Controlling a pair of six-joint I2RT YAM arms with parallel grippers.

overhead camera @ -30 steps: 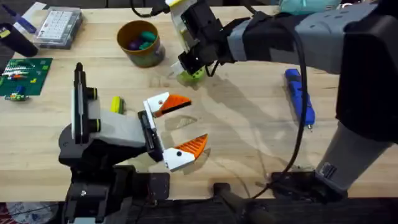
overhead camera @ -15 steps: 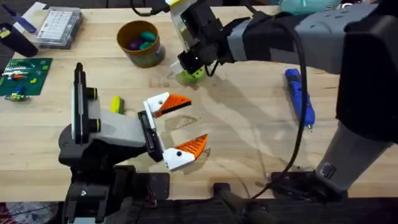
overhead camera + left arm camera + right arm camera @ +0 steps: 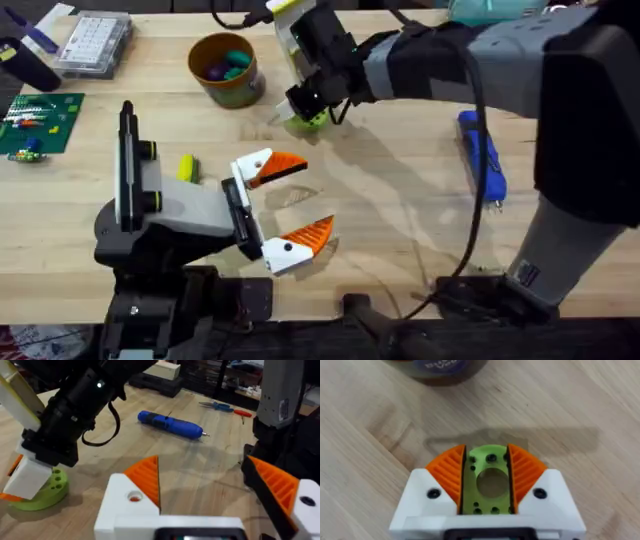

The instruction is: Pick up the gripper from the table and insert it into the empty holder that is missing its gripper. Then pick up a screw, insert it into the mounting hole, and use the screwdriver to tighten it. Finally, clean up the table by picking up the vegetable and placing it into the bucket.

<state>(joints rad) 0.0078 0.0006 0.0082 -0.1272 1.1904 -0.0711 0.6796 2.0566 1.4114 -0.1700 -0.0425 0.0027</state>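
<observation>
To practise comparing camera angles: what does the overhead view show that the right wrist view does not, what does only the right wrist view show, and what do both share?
Overhead alone: the open left gripper, the yellow vegetable, the blue screwdriver, the clear compartment box and the toys inside the bucket.

Right wrist alone: the large middle hole in the green part and the orange pads closing on it.

Both: the right gripper closing on the green part, the bucket nearby, and the wooden table.
</observation>
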